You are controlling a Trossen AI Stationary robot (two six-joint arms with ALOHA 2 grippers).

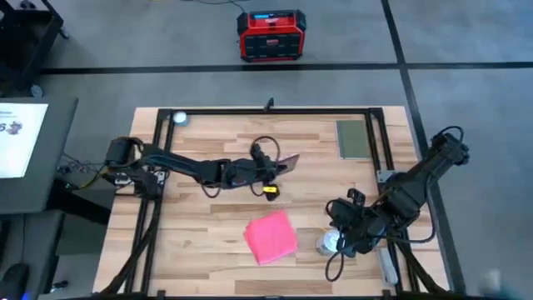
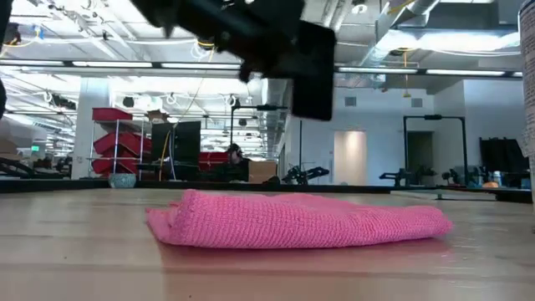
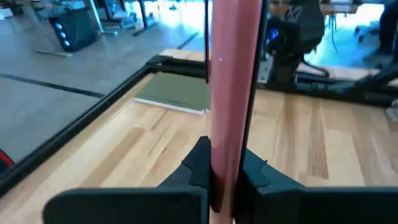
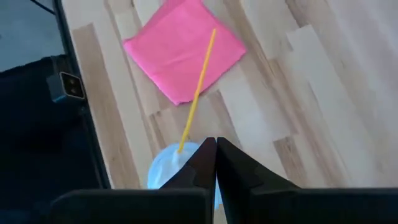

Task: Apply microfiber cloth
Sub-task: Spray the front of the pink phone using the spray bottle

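Note:
The microfiber cloth (image 1: pixel 271 236) is a bright pink square lying flat on the wooden table, near the front middle; the low view shows the cloth (image 2: pixel 301 219) slightly humped and creased. Farther back, my left gripper (image 1: pixel 279 165) is shut on a pale-pink, black-faced phone (image 1: pixel 289 162), which shows dark and raised in the low view (image 2: pixel 313 71). Right of the cloth, my right gripper (image 1: pixel 340 242) is shut, just above a clear bottle (image 4: pixel 168 171) with a thin yellow tube (image 4: pixel 199 87). My left gripper pinches the phone between its two fingers (image 3: pixel 198 168), one on each flat face, so the pale-pink edge (image 3: pixel 231 124) faces the wrist camera. The fingers come roughly level from the table's left. The phone sticks out beyond them, lifted clear of the table. My right gripper: whether its shut fingers (image 4: pixel 208 162) touch the bottle cannot be told.
An olive-green pad (image 1: pixel 352 139) lies at the back right, also in the left wrist view (image 3: pixel 177 93). A small yellow-and-black item (image 1: pixel 271 190) is part of my left gripper. A small, low, round tub sits at the back left corner. A black frame (image 1: pixel 250 110) runs round the table.

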